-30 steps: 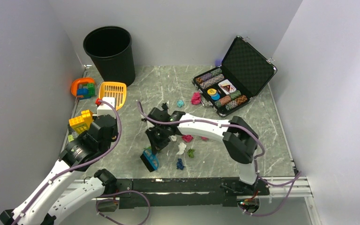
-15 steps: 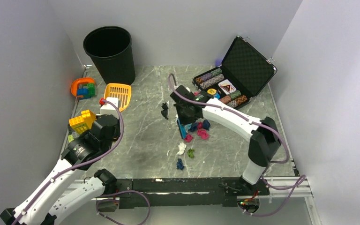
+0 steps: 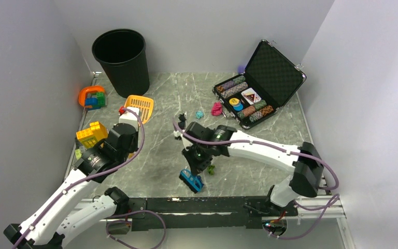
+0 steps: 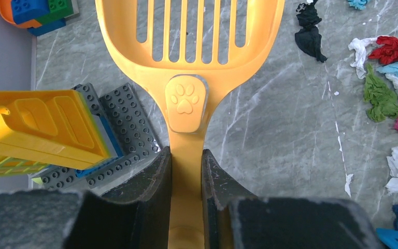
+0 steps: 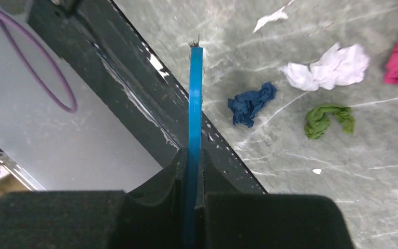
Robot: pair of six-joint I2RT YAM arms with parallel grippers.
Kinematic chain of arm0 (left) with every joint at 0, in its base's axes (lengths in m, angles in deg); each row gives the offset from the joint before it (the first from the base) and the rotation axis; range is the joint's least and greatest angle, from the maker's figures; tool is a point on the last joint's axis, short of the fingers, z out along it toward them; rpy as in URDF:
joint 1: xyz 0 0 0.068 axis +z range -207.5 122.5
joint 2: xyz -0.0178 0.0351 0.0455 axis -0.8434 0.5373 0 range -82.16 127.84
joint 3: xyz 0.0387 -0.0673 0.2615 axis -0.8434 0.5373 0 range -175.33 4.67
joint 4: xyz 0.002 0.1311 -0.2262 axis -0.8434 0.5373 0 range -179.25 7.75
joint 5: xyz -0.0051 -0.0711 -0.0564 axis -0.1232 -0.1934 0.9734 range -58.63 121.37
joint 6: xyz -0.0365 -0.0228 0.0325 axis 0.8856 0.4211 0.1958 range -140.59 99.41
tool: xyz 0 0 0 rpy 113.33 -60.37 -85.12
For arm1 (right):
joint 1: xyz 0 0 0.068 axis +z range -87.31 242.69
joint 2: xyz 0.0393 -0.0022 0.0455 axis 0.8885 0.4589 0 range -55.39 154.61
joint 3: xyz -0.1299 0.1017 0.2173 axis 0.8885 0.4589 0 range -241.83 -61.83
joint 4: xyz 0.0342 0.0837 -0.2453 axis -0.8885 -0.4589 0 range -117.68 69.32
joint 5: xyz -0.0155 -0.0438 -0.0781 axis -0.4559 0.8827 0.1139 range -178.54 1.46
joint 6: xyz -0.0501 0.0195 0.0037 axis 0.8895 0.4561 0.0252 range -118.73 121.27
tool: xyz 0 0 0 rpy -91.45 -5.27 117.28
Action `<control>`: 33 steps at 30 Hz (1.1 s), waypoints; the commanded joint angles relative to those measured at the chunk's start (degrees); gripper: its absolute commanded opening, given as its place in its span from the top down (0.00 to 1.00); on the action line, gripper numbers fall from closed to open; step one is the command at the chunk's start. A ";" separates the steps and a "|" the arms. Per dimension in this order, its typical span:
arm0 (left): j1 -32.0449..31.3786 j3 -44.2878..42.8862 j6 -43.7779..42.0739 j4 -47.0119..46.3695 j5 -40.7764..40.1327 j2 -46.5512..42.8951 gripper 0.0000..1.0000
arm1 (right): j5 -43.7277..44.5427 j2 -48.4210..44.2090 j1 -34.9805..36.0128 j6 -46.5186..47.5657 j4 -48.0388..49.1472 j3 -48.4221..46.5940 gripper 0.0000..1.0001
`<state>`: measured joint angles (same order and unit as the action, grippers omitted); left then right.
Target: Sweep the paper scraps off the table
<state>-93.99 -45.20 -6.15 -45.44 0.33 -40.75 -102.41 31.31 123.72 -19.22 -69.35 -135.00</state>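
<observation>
The left claw (image 4: 186, 155) is clamped on the handle of the yellow scoop (image 4: 186, 46), its slotted pan lying flat toward the top of the frame, probably as a dustpan waiting for the sweep. The right claw (image 5: 192, 168) is pinched tight on the blue brush (image 5: 195, 98), seen edge-on with a few bristles showing at its tip. Scraps (image 5: 329, 65) lie loose on the bench (image 5: 300, 181) at right of the brush. In the overhead view the right arm covers most of them, and two sit near the chip case (image 3: 259, 83).
</observation>
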 commanded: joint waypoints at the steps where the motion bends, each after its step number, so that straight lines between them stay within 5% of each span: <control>1: 0.55 -0.48 -1.03 -2.76 2.26 -0.07 1.00 | -0.27 4.48 2.86 1.11 -2.43 1.54 1.00; 4: 0.72 -0.41 -1.13 -2.85 2.63 -0.14 1.00 | 8.77 7.87 3.16 0.16 -5.67 1.19 1.00; 11: 1.00 -0.18 -1.29 -3.15 3.26 -0.47 1.00 | 49.19 15.34 1.66 -8.39 -21.83 -9.60 1.00; 14: 1.07 -0.21 -1.23 -3.10 3.43 -0.28 1.00 | 58.15 16.33 0.58 -10.52 -25.32 -13.66 1.00; 23: 1.18 -0.45 1.41 -1.43 4.17 2.36 1.00 | 49.48 3.52 -0.74 -5.18 -14.36 -13.39 1.00; 33: 1.18 -5.43 18.23 8.04 13.50 20.18 1.00 | 37.68 -9.71 -13.23 -6.97 -1.96 -4.39 1.00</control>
<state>-93.05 -47.67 4.28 -40.37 7.41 -25.56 -60.01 24.05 114.85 -24.73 -77.32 -143.48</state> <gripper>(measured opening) 0.258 0.097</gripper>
